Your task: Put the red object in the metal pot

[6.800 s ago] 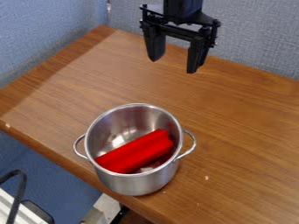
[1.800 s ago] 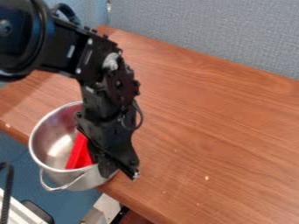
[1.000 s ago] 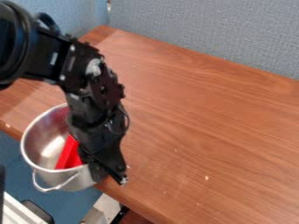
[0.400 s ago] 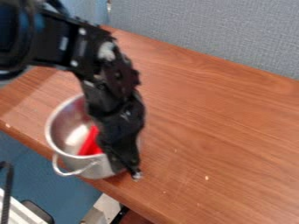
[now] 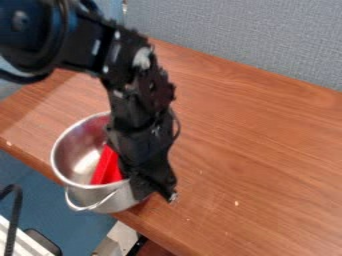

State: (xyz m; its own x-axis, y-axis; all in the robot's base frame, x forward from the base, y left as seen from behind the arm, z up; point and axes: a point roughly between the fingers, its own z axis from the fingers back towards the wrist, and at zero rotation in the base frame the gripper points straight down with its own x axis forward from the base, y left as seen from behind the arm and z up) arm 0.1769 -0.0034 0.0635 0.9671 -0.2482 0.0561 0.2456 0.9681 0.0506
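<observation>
Camera view, nearest first: at the lower left, the metal pot (image 5: 83, 170), shiny and round, standing on the wooden counter (image 5: 254, 130) close to its front edge, one loop handle showing at the lower left of the rim; inside it, the red object (image 5: 104, 167), leaning against the inner wall with most of its length hidden behind the arm; directly over the pot's right side, the pincer (image 5: 150, 183), pointed straight down, clenched, its tips at the pot's right rim, blurred, so cannot tell whether anything is gripped; above that, the black arm (image 5: 94, 50) rising toward the upper left; farther back, bare wood running to a blue wall (image 5: 267, 35) across the top.
</observation>
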